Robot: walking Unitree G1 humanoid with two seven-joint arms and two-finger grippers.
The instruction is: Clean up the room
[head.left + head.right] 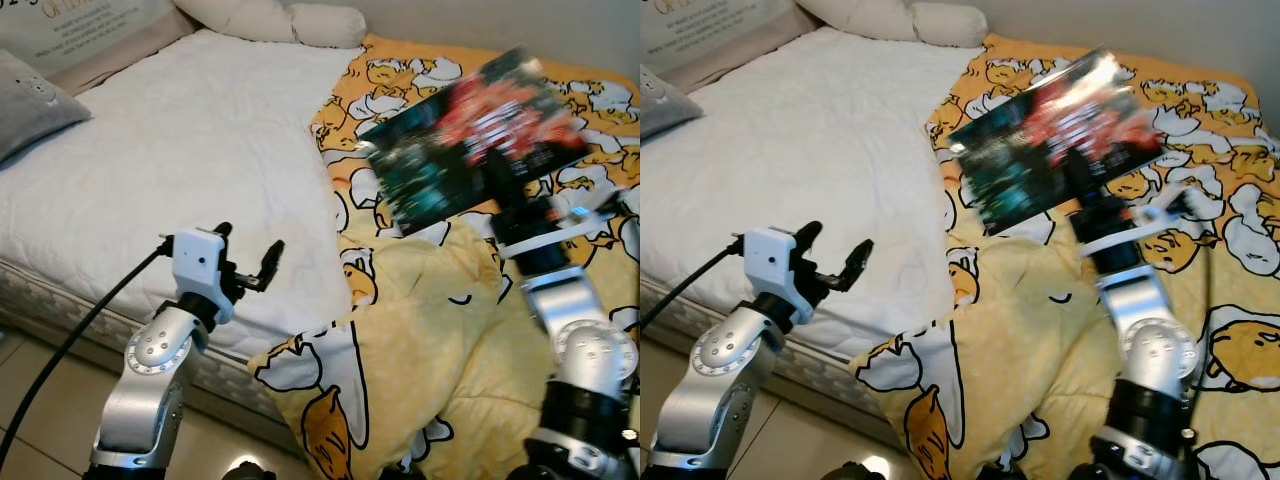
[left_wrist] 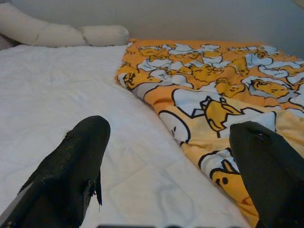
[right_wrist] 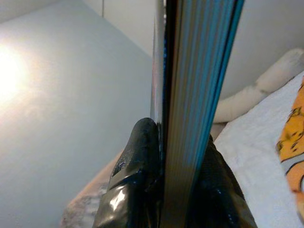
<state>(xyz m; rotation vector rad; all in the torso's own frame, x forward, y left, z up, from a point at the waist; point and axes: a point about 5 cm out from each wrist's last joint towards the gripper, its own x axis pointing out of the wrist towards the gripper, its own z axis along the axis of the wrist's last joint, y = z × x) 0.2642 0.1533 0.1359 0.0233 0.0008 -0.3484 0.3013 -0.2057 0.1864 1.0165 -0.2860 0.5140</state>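
Soft, even daylight fills the room, and the white mattress (image 1: 200, 150) reads bright without burning out. The book (image 1: 470, 135) pinched between the right gripper (image 3: 178, 156) fingers is smeared by motion blur (its cover print cannot be read), while the yellow blanket (image 1: 440, 340) below it stays fairly sharp. Beyond those fingers a hazy glare blooms on the pale wall (image 3: 57, 95). The left gripper (image 2: 173, 166) fingers loom dark and soft-edged.

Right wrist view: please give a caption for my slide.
End effector clamps a thin book edge-on, bed behind.
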